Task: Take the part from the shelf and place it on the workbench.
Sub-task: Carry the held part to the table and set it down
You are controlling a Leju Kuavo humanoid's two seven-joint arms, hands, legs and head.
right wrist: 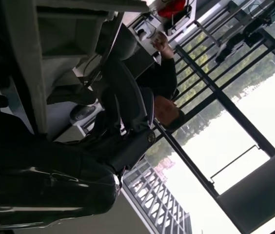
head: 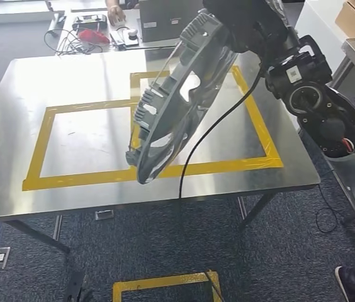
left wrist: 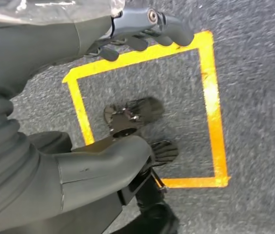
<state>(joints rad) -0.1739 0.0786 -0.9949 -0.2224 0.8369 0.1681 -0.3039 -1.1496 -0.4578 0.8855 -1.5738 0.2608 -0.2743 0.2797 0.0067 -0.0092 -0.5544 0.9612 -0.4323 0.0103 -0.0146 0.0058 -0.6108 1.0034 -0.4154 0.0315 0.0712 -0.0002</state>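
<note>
Part (head: 180, 100), a big dark ribbed long, narrow housing w/ clear film on it, hangs tilted in the air over the steel workbench (head: 71, 82), above the yellow tape rectangle (head: 47, 126), not touching the top. Right arm (head: 308, 94) comes in from the right & reaches to the part's far upper edge; right hand (right wrist: 125, 141) grips the part in the right wrist view, dark fingers curled round its rim. A black cable (head: 213, 126) droops from the arm across the bench's near edge. Left hand (left wrist: 143, 34) hangs low over grey carpet (left wrist: 257, 97) beside a yellow floor square (left wrist: 209, 97); fingers loosely spread, holding nothing. Far side: person (right wrist: 162, 92) at a desk w/ a red item (head: 92, 36) & cables.
</note>
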